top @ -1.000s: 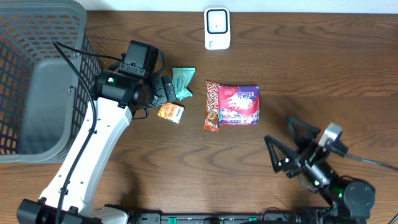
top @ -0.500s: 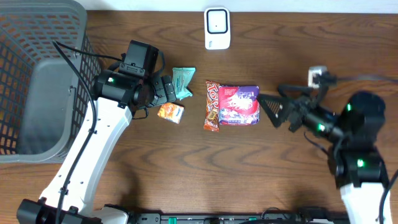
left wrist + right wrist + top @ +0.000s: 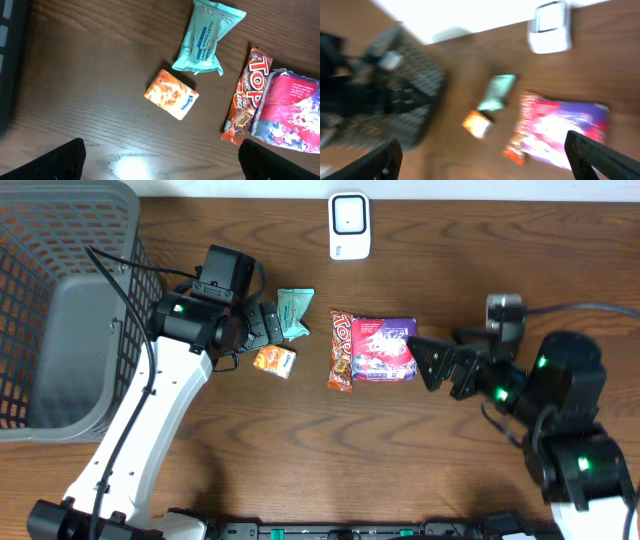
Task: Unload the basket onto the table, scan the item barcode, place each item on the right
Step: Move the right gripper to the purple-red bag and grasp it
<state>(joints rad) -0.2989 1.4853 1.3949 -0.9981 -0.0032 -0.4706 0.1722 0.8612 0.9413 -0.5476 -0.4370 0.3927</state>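
Nothing lifted, nothing scanned yet. Mesh basket (image 3: 60,300) sits far left. Left claw (image 3: 272,322), jaws apart and empty, hovers by orange tissue pack (image 3: 171,94) and teal wipes (image 3: 207,37). Chocolate bar (image 3: 247,95) touches purple bag (image 3: 385,348), probably the item, flat on worktop (image 3: 250,450). Right claw (image 3: 422,363), wide and empty, is still high above the worktop. Scanner (image 3: 349,225) at far edge, unobstructed.

Right wrist view is all blur; left wrist view's edge cuts off the purple snack bag (image 3: 289,109).
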